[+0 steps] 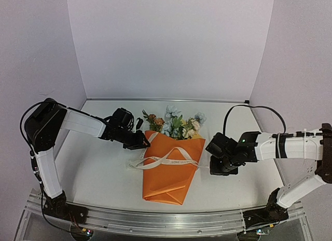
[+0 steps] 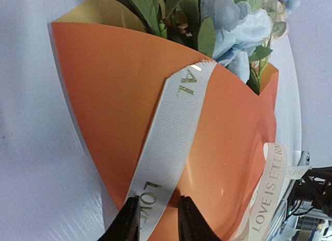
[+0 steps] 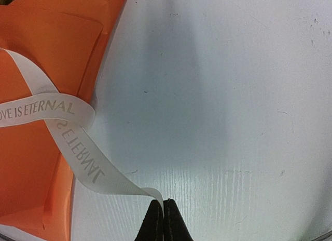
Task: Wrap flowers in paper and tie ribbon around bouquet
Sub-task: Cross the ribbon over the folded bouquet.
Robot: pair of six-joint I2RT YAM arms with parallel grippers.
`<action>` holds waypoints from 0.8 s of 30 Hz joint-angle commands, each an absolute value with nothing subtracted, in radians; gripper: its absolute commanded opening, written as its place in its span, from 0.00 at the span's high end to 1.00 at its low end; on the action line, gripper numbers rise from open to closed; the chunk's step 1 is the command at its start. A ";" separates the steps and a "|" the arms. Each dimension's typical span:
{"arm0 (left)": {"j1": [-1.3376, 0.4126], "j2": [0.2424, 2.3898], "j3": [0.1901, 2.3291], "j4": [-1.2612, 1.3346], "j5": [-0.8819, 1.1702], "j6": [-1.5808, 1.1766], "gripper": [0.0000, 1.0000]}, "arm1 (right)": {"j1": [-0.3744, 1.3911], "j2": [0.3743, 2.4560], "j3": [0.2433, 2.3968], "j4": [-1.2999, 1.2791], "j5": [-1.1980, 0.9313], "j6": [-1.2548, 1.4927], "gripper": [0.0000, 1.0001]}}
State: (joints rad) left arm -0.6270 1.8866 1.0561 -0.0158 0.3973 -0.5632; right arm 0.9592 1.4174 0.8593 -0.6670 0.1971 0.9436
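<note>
The bouquet lies on the table: an orange paper [image 1: 168,178] cone with the flowers [image 1: 176,124] spilling from its far end. The cream ribbon [image 1: 166,160] loops across the cone. My left gripper [image 1: 144,143] is at the cone's upper left edge. In the left wrist view its jaws [image 2: 158,212] stand open astride one ribbon [image 2: 174,132] tail that lies flat on the paper [image 2: 114,95], with a small gap beside one finger. To the right of the cone, my right gripper [image 1: 213,167] is shut on the other ribbon [image 3: 83,163] end, pinched at the fingertips [image 3: 163,207].
White table [image 1: 104,168] enclosed by white walls at the back and sides. A black cable [image 1: 259,110] arcs over the right arm. The aluminium rail [image 1: 166,220] with both arm bases runs along the near edge.
</note>
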 commanded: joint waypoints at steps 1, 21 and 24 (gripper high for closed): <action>-0.618 1.873 1.082 0.008 0.393 -0.559 0.79 | 0.962 1.409 0.883 -0.675 0.235 0.946 1.00; -0.602 1.772 1.070 -0.066 0.226 -0.567 1.00 | 0.853 1.368 0.858 -0.689 0.274 0.900 1.00; -0.592 1.758 1.060 -0.080 0.192 -0.580 1.00 | 0.832 1.362 0.845 -0.692 0.274 0.889 1.00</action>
